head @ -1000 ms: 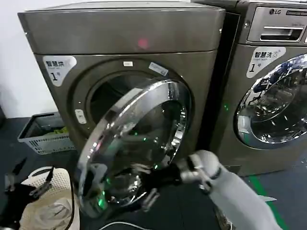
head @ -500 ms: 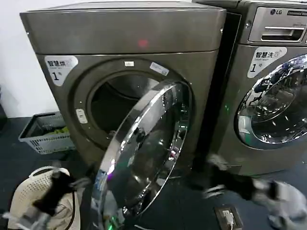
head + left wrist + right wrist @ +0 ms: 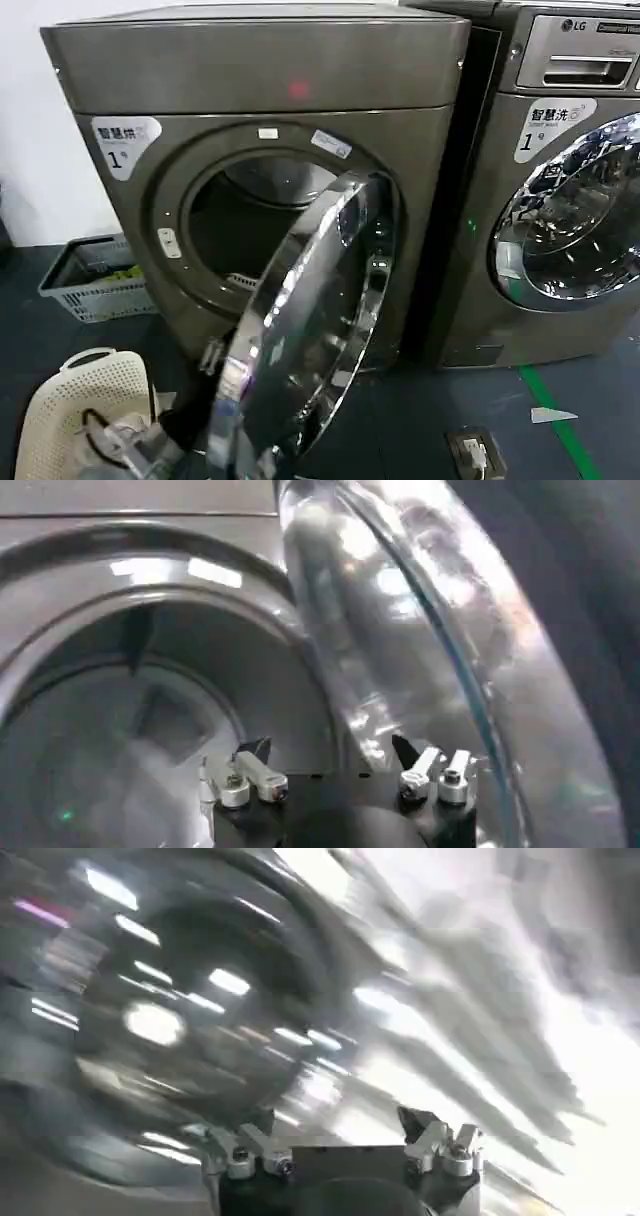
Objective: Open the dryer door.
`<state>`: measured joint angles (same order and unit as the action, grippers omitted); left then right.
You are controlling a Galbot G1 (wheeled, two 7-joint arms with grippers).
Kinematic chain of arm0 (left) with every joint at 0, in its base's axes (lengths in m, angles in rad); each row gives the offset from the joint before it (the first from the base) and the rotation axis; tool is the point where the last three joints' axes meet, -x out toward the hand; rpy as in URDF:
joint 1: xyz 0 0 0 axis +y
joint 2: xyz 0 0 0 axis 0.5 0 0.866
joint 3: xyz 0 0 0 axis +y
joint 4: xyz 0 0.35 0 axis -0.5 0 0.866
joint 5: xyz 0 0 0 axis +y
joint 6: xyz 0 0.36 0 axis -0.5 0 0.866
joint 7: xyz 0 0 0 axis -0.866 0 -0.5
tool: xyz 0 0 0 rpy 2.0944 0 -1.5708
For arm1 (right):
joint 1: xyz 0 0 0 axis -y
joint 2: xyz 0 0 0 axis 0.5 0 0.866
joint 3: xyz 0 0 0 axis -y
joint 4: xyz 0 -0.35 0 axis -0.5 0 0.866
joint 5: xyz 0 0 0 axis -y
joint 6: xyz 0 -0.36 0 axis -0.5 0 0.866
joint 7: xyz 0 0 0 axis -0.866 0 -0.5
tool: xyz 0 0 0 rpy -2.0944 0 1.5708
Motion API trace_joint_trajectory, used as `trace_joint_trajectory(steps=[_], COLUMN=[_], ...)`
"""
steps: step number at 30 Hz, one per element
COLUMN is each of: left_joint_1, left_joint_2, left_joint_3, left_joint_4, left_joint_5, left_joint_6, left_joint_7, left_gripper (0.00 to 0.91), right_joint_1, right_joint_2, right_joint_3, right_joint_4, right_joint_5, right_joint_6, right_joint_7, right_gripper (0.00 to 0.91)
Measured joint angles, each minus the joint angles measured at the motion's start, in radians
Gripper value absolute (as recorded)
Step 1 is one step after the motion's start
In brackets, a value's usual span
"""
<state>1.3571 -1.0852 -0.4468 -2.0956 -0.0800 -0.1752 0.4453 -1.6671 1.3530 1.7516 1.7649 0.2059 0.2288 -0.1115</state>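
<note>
The dryer door (image 3: pixel 310 330) stands swung well out from the machine, its chrome ring edge-on to me and the dark glass facing right. Behind it the round drum opening (image 3: pixel 235 220) is exposed. My left arm (image 3: pixel 125 445) is low at the bottom left, beside the door's lower edge. In the left wrist view my left gripper (image 3: pixel 333 750) is open and holds nothing, with the drum opening (image 3: pixel 140 720) ahead and the door's chrome ring (image 3: pixel 400 630) close beside it. My right gripper (image 3: pixel 338 1120) is open and empty in front of a blurred shiny round surface.
The LG machine (image 3: pixel 560 200) with its own chrome door stands right of the dryer. A grey crate (image 3: pixel 90 280) sits on the floor at left, a white laundry basket (image 3: pixel 75 405) in front of it. A floor socket (image 3: pixel 472 452) and green tape (image 3: pixel 555 425) lie at right.
The door has swung farther open. My right arm, which was at the door's lower edge, has pulled away to the right and out of the head view. My left arm has moved right, in to the door's lower edge.
</note>
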Motion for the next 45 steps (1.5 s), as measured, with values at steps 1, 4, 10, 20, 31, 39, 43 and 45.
trace_joint_trajectory(steps=[1, 4, 10, 20, 31, 39, 43, 45], left_joint_1=[-0.012, -0.057, -0.166, -0.329, -0.520, -0.641, -0.690, -0.712], left_joint_2=[0.003, 0.006, 0.006, -0.035, -0.133, -0.246, -0.295, -0.320], left_joint_3=[0.015, 0.069, 0.183, 0.379, 0.579, 0.690, 0.723, 0.734], left_joint_4=[0.005, 0.029, 0.080, 0.166, 0.300, 0.400, 0.450, 0.476], left_joint_5=[-0.003, -0.008, -0.019, -0.018, -0.005, 0.008, 0.006, 0.005], left_joint_6=[0.000, 0.000, 0.011, 0.020, 0.032, 0.035, 0.038, 0.039], left_joint_7=[0.000, -0.001, -0.002, 0.000, 0.001, 0.003, 0.003, 0.003], left_gripper=[0.907, 0.907, 0.907, 0.907, 0.907, 0.907, 0.907, 0.907], right_joint_1=[0.003, 0.001, -0.019, -0.058, -0.092, -0.096, -0.093, -0.093], right_joint_2=[0.000, -0.001, 0.020, 0.047, 0.085, 0.095, 0.102, 0.102], right_joint_3=[0.033, 0.119, 0.238, 0.327, 0.399, 0.428, 0.428, 0.430], right_joint_4=[-0.024, -0.083, -0.128, -0.169, -0.165, -0.164, -0.164, -0.168], right_joint_5=[-0.003, -0.008, 0.000, 0.035, 0.067, 0.074, 0.070, 0.069], right_joint_6=[-0.013, -0.043, -0.079, -0.068, -0.038, -0.034, -0.035, -0.036], right_joint_7=[0.019, 0.046, 0.053, 0.122, 0.136, 0.136, 0.148, 0.158], right_gripper=[0.907, 0.907, 0.907, 0.907, 0.907, 0.907, 0.907, 0.907])
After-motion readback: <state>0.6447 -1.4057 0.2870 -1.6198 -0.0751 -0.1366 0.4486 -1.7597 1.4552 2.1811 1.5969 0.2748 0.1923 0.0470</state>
